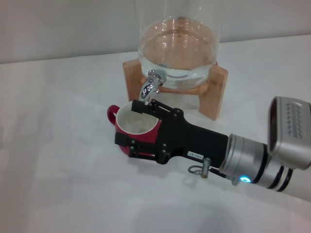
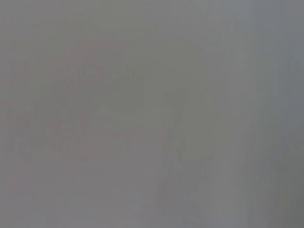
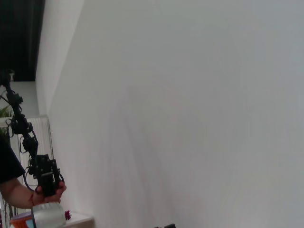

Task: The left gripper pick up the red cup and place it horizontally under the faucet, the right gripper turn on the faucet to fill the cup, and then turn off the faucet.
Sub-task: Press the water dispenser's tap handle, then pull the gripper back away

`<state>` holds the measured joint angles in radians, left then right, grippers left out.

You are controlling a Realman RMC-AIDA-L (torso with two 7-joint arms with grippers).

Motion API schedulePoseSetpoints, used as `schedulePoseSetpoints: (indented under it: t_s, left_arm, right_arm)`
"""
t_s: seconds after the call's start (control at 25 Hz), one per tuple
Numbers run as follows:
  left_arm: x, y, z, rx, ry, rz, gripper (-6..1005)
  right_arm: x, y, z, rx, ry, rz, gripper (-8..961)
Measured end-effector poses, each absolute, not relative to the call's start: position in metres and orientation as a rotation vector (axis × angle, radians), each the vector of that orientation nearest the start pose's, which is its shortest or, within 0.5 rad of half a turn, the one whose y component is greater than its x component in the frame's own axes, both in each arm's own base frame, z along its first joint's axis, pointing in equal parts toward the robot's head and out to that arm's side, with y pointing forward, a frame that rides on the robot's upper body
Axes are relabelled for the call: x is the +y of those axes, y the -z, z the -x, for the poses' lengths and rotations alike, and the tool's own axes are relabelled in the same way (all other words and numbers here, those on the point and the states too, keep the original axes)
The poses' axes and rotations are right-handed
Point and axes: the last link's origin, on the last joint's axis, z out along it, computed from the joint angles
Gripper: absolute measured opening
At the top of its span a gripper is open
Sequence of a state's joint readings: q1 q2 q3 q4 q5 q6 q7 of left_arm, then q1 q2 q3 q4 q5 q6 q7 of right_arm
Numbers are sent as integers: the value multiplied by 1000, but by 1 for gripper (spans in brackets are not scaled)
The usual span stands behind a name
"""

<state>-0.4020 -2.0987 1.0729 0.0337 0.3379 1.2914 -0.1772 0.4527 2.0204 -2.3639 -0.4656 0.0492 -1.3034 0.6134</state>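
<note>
The red cup stands upright on the white table, its cream inside showing and its handle toward the left, right below the chrome faucet. My right gripper reaches in from the right, above the cup. Its fingers are spread: one lies over the cup's far rim close under the faucet, the other over the cup's near side. I cannot tell whether they touch the cup. The left gripper is out of view, and the left wrist view shows only blank grey.
The faucet is fixed to a clear glass dispenser holding water, which rests on a wooden stand at the back. The white table spreads left and front. The right wrist view shows a white wall.
</note>
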Motion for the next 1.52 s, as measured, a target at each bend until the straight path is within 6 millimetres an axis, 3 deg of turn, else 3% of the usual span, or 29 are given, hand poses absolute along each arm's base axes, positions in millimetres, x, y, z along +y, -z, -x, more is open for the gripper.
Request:
schedulePoseSetpoints:
  t_s: [0.84, 1.52]
  left_arm:
    - [308, -8, 352, -473, 650, 1540, 515]
    - [307, -6, 352, -479, 646, 1546, 515]
  right_arm:
    - [296, 93, -188, 382, -1242, 2464, 870]
    - [306, 87, -187, 389, -1248, 2428, 869]
